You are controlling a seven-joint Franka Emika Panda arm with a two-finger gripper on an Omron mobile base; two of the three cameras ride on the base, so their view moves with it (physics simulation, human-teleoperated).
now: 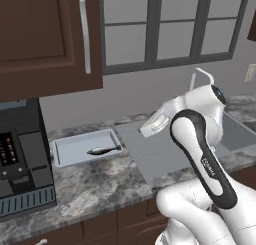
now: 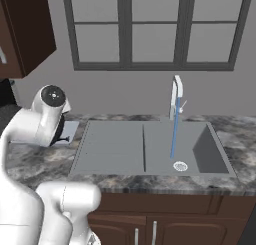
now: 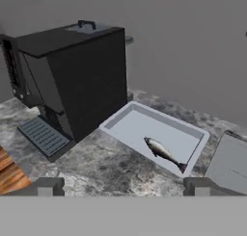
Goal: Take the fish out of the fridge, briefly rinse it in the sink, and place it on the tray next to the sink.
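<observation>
Hand view: fingertips [image 3: 44,187] rise at the bottom, spread far apart, nothing between them; gripper [image 3: 123,188] open and holding nothing.
Fish: fish [image 3: 164,154] lies flat inside the tray [image 3: 126,118], toward the end nearest the sink, tail pointing at the tray's corner; apart from the gripper.
Fish, left base view: fish [image 1: 104,150] rests near the tray's [image 1: 75,140] front right part, lengthwise along it.
Tray position: on the marbled counter [image 1: 95,184], between the black coffee machine [image 1: 22,159] and the sink's ribbed drainboard [image 2: 112,146].
Arm pose: arm [image 1: 200,154] rises from the lower right in the left base view, elbow bent, forearm reaching left toward the tray, hand above the drainboard's left end and clear of the counter.
Arm, right base view: wrist [image 2: 50,114] sits at far left, over the tray's corner [image 2: 70,131].
Sink: basin [image 2: 185,149] right of the drainboard; water streams from the faucet [image 2: 176,96] onto the drain [image 2: 180,165].
Background: window [image 2: 150,29] above the sink; dark wood cupboard [image 1: 45,39] above the coffee machine.
</observation>
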